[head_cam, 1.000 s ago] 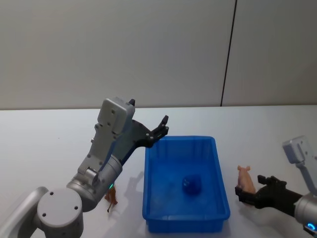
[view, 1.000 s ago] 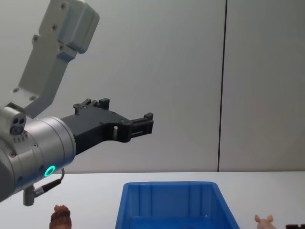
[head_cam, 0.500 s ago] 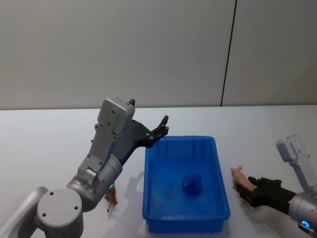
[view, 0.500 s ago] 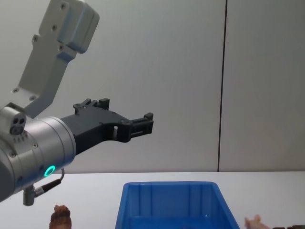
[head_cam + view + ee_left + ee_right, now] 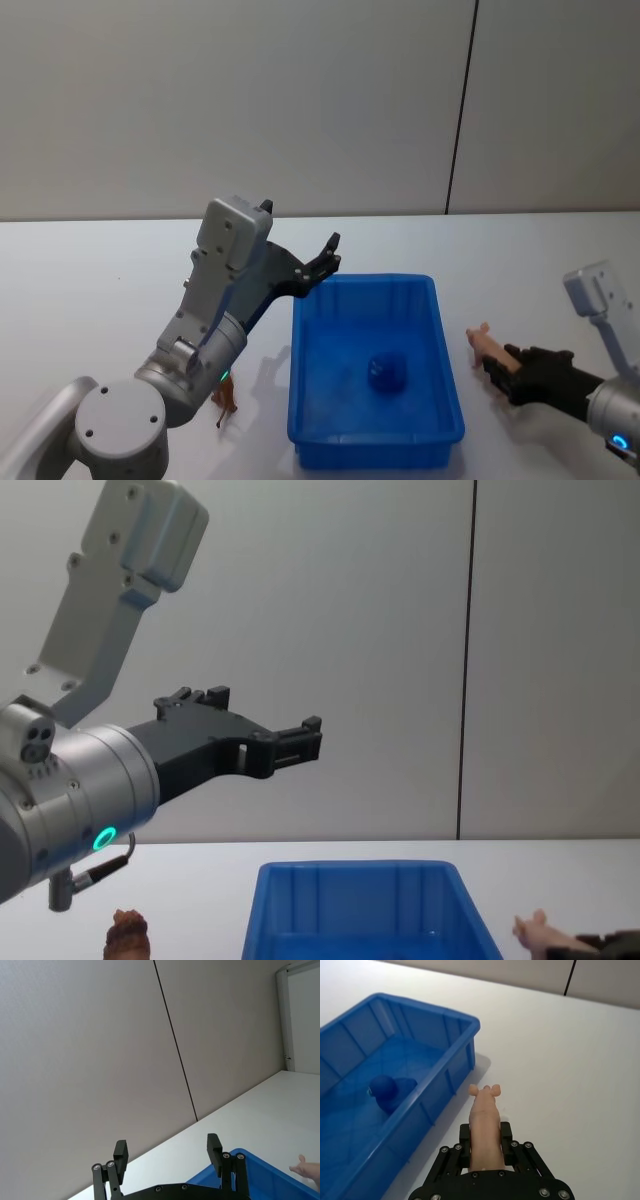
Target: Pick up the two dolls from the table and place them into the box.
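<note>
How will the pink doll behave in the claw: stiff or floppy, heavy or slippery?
The pink doll probably is stiff: it juts straight from the right claw without drooping. Likely light, being tiny beside the box. Its smooth skin may slip.

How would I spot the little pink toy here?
Start at the bright blue plastic bin on the white table. On its right side, the right gripper clamps the tiny pale pink doll. The brown doll stands across the bin, on the raised left gripper's side.
</note>
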Motion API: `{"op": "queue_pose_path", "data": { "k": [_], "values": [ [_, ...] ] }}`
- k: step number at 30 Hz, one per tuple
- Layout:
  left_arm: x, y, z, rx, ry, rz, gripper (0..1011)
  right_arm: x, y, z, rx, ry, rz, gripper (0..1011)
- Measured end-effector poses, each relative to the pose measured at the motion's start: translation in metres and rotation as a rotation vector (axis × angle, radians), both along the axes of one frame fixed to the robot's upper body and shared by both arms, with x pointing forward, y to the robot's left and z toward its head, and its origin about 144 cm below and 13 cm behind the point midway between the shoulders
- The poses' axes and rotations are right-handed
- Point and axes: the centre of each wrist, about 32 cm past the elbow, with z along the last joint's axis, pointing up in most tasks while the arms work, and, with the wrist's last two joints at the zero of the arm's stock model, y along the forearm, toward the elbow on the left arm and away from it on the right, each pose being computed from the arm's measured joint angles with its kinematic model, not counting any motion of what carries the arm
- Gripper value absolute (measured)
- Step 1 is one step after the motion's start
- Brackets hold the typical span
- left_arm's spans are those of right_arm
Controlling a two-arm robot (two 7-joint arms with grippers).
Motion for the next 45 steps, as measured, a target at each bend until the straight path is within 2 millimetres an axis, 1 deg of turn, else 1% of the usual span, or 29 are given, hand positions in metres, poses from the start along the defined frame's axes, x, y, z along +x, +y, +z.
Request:
{"op": "queue_pose_path", "data": {
  "k": [9, 15, 16, 22, 28, 38, 39, 43, 44, 45],
  "values": [
    [0.0, 0.0, 0.0, 0.0, 0.0, 0.0, 1001, 0.003, -0.001, 0.012, 0.019, -0.084, -0.007, 336],
    [0.0, 0.0, 0.0, 0.0, 0.0, 0.0, 1001, 0.008, 0.001, 0.032, 0.056, -0.172, 0.011, 336],
    [0.0, 0.0, 0.0, 0.0, 0.0, 0.0, 1001, 0.008, 0.001, 0.032, 0.056, -0.172, 0.011, 336],
    [0.0, 0.0, 0.0, 0.0, 0.0, 0.0, 1001, 0.014, 0.009, 0.047, 0.101, -0.214, 0.064, 336],
    [0.0, 0.0, 0.0, 0.0, 0.0, 0.0, 1001, 0.018, 0.022, 0.054, 0.133, -0.212, 0.117, 336],
    [0.0, 0.0, 0.0, 0.0, 0.0, 0.0, 1001, 0.022, 0.04, 0.052, 0.155, -0.177, 0.175, 336],
    [0.0, 0.0, 0.0, 0.0, 0.0, 0.0, 1001, 0.022, 0.041, 0.052, 0.156, -0.174, 0.178, 342],
    [0.0, 0.0, 0.0, 0.0, 0.0, 0.0, 1001, 0.023, 0.047, 0.049, 0.16, -0.154, 0.19, 419],
    [0.0, 0.0, 0.0, 0.0, 0.0, 0.0, 1001, 0.023, 0.048, 0.048, 0.16, -0.151, 0.191, 484],
    [0.0, 0.0, 0.0, 0.0, 0.0, 0.0, 1001, 0.023, 0.048, 0.048, 0.161, -0.149, 0.193, 518]
  ]
}}
